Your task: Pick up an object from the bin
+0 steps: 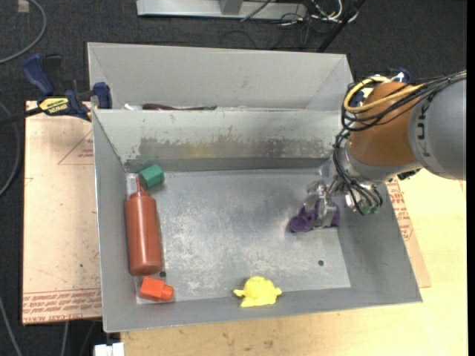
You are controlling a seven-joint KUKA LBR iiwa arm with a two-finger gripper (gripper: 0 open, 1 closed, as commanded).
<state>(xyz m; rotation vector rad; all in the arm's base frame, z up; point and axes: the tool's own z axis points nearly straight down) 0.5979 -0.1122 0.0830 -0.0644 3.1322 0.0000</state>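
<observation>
My gripper (pixel 321 208) is low at the right side of the bin floor, its metal fingers pointing down onto a small purple object (pixel 304 222). The purple thing lies directly at the fingertips and partly under them; the fingers look closed in around its right end. A yellow lump (pixel 257 292) rests by the front wall, well below and to the left of the gripper.
Along the left wall lies a red-brown bottle (pixel 143 230) with a red-brown neck. A green block (pixel 151 175) sits at its top end and an orange-red block (pixel 155 290) at its bottom end. The arm's orange cover and cables hang over the bin's right rim.
</observation>
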